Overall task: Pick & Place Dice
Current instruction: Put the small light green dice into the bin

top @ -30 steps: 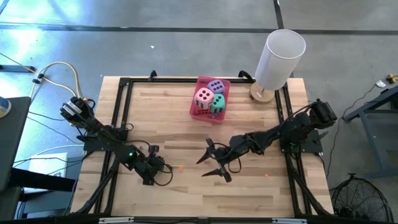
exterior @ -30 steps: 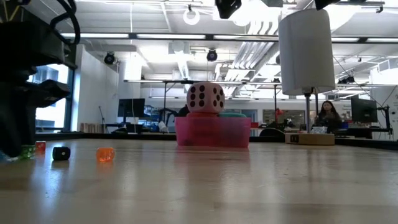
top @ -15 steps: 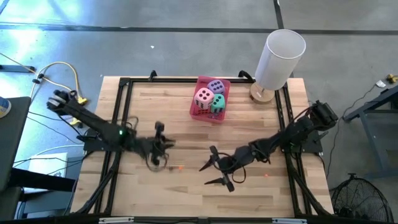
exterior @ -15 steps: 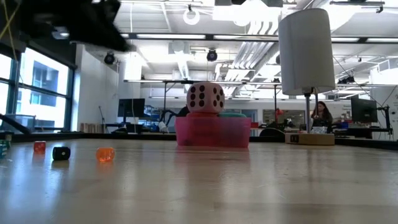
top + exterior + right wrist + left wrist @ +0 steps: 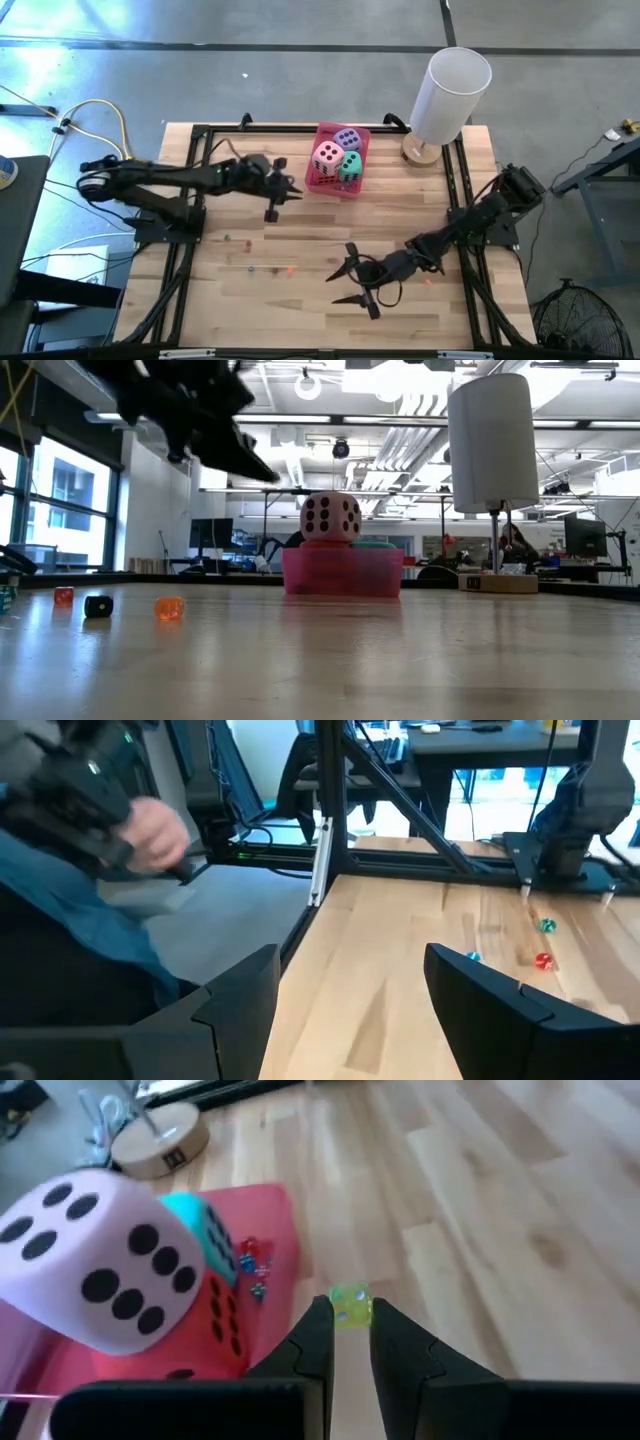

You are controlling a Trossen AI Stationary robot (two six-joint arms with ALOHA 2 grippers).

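1. Dice are sitting together in the pink tray [image 5: 322, 181] near the table's far edge: the pink die [image 5: 327, 156] is riding highest, the purple die [image 5: 348, 138] is lying behind it and the teal die [image 5: 350, 166] beside it.
2. A red face with dark pips, the red die [image 5: 222, 1328], is showing low in the tray under the pink one in the left wrist view.
3. Left gripper [image 5: 272, 208] is hovering just beside the tray's left side, its fingers [image 5: 316, 1342] pinching a tiny yellow-green die [image 5: 350, 1306] between their tips.
4. Right gripper [image 5: 350, 284] is waiting over the near middle of the wooden table [image 5: 300, 230], its fingers spread apart and holding nothing.
5. Small coloured dice [image 5: 169, 608] are lying scattered on the boards toward the left.
6. A white cylinder lamp [image 5: 448, 92] is standing at the far right corner.
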